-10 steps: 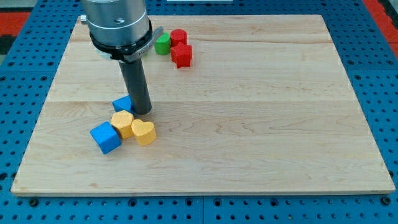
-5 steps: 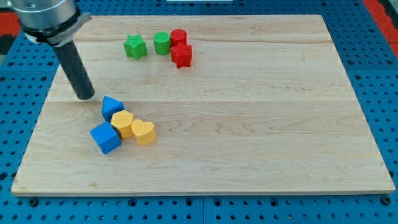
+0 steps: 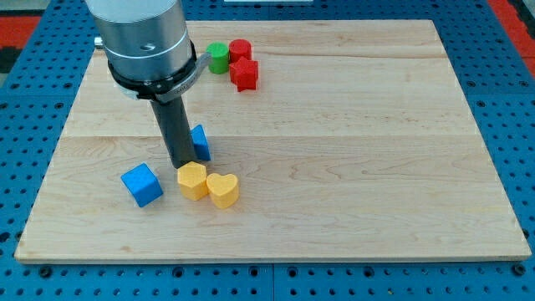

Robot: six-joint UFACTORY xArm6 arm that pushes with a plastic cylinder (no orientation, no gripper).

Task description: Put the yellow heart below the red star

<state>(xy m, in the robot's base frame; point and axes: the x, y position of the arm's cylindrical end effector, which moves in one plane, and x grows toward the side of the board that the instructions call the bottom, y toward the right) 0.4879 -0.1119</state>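
The yellow heart-shaped block (image 3: 222, 190) lies at four o'clock from my tip (image 3: 182, 165), the bare end of a jawless rod; the red star-shaped block (image 3: 244, 74) sits near the board's top; no writing is readable.

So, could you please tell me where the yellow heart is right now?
The yellow heart sits left of centre toward the view's bottom, touching the other yellow block on its left, with my tip just up-left of it.

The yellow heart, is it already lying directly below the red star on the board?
No: the yellow heart lies near the view's bottom, left of the red star, beside another yellow block close to my tip.
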